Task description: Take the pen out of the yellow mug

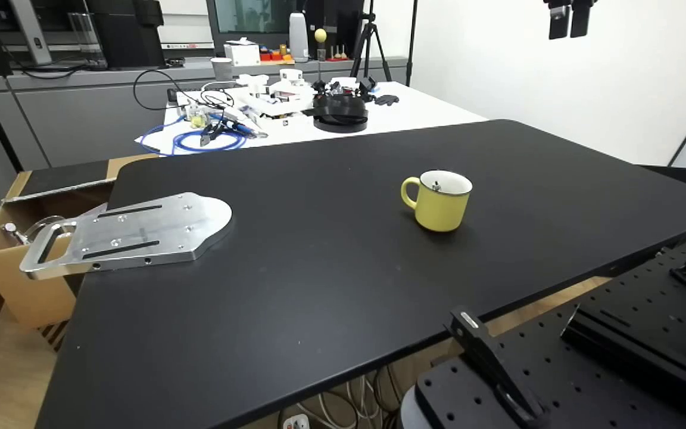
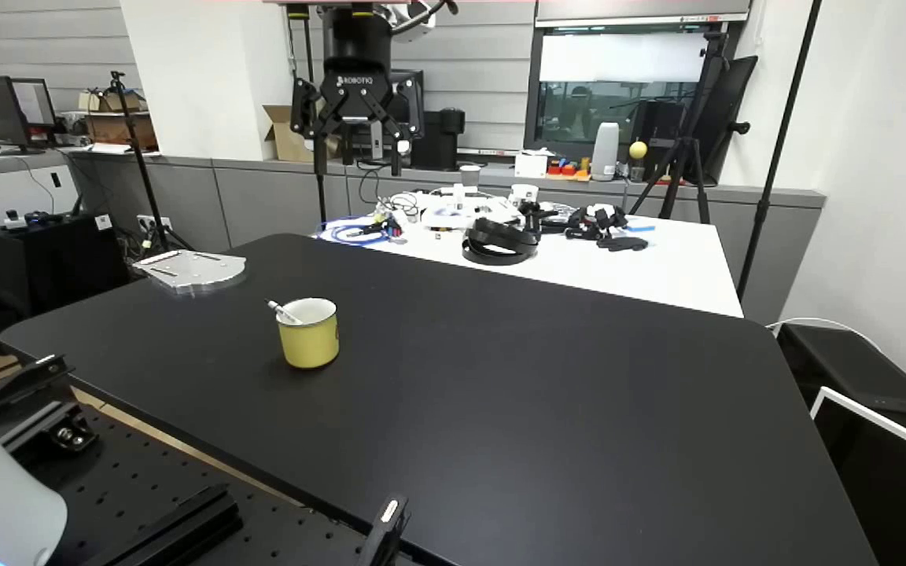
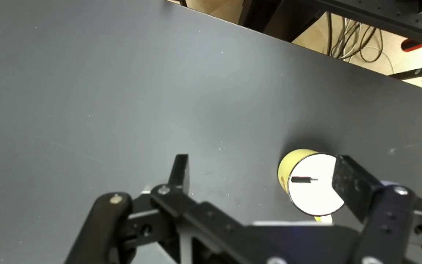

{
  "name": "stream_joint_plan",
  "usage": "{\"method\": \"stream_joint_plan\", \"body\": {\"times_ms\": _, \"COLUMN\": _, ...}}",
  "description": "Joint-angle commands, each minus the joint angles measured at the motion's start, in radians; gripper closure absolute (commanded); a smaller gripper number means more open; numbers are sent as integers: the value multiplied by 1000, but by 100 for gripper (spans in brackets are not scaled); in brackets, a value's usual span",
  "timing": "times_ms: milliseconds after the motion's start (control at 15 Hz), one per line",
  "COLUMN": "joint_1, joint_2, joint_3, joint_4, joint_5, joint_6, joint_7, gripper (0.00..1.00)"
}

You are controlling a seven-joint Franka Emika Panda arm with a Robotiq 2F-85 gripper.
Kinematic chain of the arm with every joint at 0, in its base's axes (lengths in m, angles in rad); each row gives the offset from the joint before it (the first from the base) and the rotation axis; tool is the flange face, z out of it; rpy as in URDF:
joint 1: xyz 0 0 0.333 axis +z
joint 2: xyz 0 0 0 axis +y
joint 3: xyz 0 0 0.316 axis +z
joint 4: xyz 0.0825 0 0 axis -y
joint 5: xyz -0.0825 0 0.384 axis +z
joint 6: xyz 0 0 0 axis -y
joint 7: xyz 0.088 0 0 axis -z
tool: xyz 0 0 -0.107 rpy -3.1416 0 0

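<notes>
The yellow mug stands upright on the black table in both exterior views (image 1: 442, 208) (image 2: 309, 346). It also shows in the wrist view (image 3: 287, 168), partly covered by a finger. The pen leans inside the mug; its end pokes above the rim in an exterior view (image 2: 285, 313). In the wrist view the pen (image 3: 301, 179) is a short dark stick against the pale inside. Only a small bit of the pen (image 1: 436, 186) shows in an exterior view. My gripper is open and empty, high above the table in both exterior views (image 1: 569, 25) (image 2: 357, 161) and the wrist view (image 3: 260, 170).
A silver metal plate (image 1: 140, 229) lies at the black table's (image 1: 295, 286) edge, its handle end overhanging a cardboard box (image 1: 39, 292). A white table (image 2: 642, 275) with cables and parts stands behind. A perforated black base plate (image 1: 605, 357) borders the near edge.
</notes>
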Motion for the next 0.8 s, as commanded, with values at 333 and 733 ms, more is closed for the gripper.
{"method": "stream_joint_plan", "body": {"times_ms": 333, "joint_1": -8, "joint_2": 1, "joint_3": 14, "joint_4": 2, "joint_5": -6, "joint_6": 3, "joint_7": 19, "gripper": 0}}
{"method": "stream_joint_plan", "body": {"times_ms": 733, "joint_1": 13, "joint_2": -6, "joint_3": 82, "joint_4": -18, "joint_5": -43, "joint_6": 92, "joint_7": 146, "gripper": 0}}
